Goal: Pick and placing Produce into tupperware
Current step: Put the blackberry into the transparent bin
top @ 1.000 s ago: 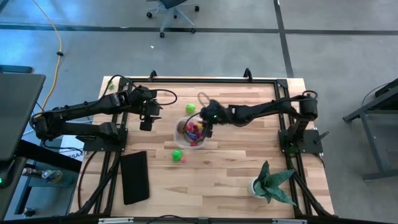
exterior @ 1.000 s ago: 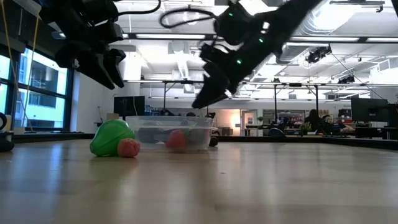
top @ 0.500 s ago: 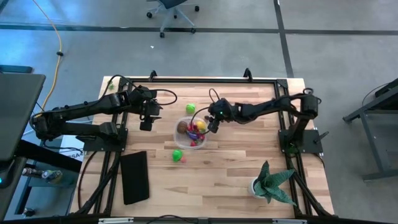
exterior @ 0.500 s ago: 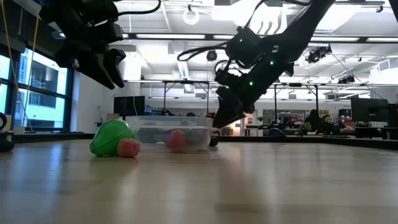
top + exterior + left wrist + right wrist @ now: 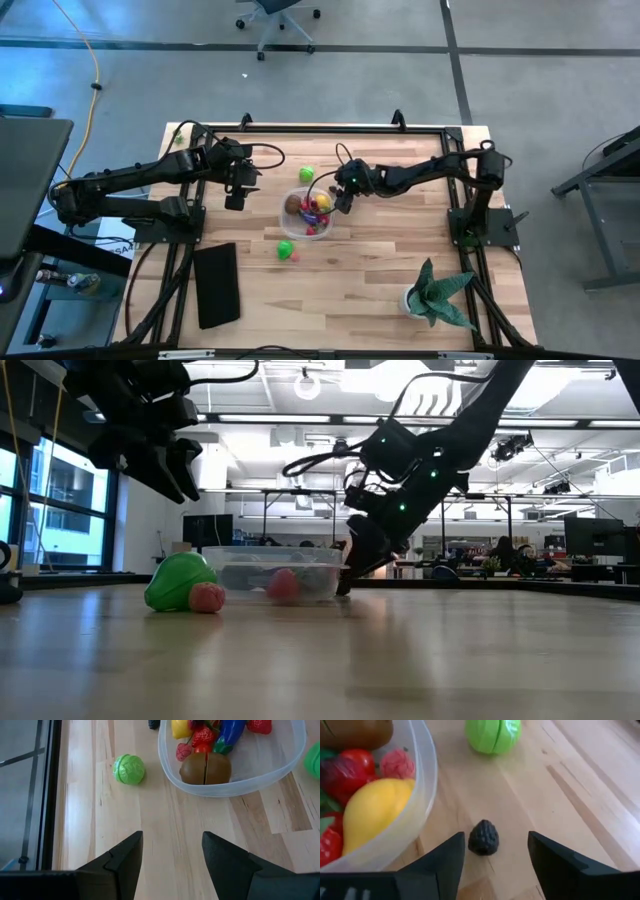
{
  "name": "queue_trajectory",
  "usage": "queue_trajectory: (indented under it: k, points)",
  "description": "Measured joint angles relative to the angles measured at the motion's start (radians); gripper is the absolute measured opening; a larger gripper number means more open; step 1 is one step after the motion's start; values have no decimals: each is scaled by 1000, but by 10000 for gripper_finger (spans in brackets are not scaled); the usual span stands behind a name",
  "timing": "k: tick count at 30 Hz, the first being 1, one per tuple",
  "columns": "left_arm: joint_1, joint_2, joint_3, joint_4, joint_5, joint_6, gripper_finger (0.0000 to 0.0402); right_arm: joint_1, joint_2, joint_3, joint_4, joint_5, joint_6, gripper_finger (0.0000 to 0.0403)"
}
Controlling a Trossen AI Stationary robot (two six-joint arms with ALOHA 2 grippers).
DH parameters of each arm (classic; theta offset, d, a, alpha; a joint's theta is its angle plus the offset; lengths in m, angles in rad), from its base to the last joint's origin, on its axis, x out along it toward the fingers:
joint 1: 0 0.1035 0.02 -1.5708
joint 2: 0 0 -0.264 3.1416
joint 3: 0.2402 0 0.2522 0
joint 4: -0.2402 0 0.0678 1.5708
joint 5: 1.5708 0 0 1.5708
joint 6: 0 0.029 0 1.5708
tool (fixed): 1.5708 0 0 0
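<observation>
The clear tupperware tub (image 5: 308, 212) sat near the middle of the wooden table (image 5: 380, 270), already holding a yellow lemon (image 5: 372, 807), red strawberries (image 5: 202, 735), a brown kiwi (image 5: 205, 768) and other small produce. The right gripper (image 5: 345, 195) hung low just beside the tub's outer wall, its fingers spread wide and holding nothing. Between those fingers a small dark bumpy fruit (image 5: 483, 837) lay on the wood, close to the tub. A round green piece (image 5: 493, 734) rested farther off on the table. A second green piece (image 5: 286, 248) lay beside a small pink berry (image 5: 295, 256) on the tub's near side. The left gripper (image 5: 237, 187) waited above the table, apart from the tub, fingers open and empty.
</observation>
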Motion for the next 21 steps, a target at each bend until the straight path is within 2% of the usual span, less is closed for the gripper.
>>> queue_trajectory:
  k: [8, 21]
  points:
    - [0, 0, 0, 0, -7, 0, 193, 0, 22, 0, 37, 1, -29, 240]
    - [0, 0, 0, 0, -7, 0, 193, 0, 55, 0, 66, -24, -40, 212]
